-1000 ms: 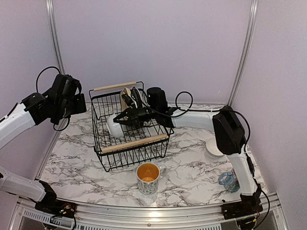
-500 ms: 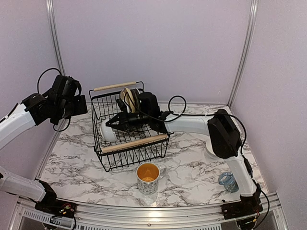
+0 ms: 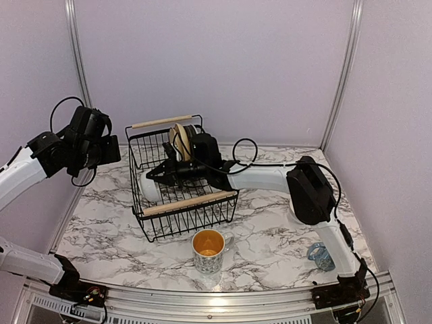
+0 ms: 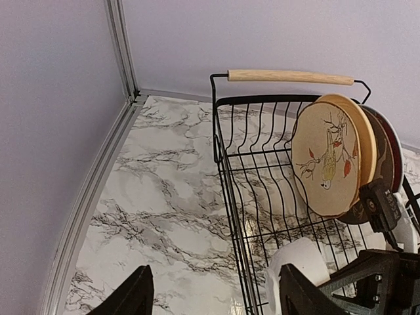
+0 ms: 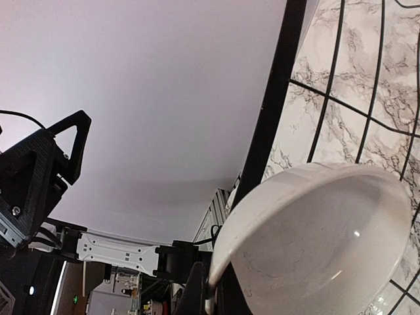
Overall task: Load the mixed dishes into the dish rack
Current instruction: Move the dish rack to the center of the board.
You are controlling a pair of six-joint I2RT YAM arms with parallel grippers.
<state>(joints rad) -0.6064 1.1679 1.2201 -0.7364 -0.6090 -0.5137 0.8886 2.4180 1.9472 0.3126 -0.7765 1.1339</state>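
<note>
The dish rack (image 3: 202,214), black wire with two wooden handles, stands mid-table. The small tan plate (image 3: 178,140) stands on edge at its back, with the dark plate (image 4: 375,172) and the red plate (image 4: 394,146) behind it; the tan plate also shows in the left wrist view (image 4: 331,154). My right gripper (image 3: 160,177) is inside the rack, shut on the rim of a small white bowl (image 3: 148,190), which is low by the rack's left wall. The bowl fills the right wrist view (image 5: 321,239), with a finger (image 5: 200,298) on its rim. My left gripper (image 4: 213,298) is open and empty, raised left of the rack.
An orange-lined mug (image 3: 208,250) stands in front of the rack. A clear blue glass (image 3: 322,255) stands at the right near my right arm's base. The left wall rail (image 4: 98,190) runs well to the left of the rack.
My right gripper has carried the white bowl leftward inside the rack, to its left wall. The left arm has barely moved.
</note>
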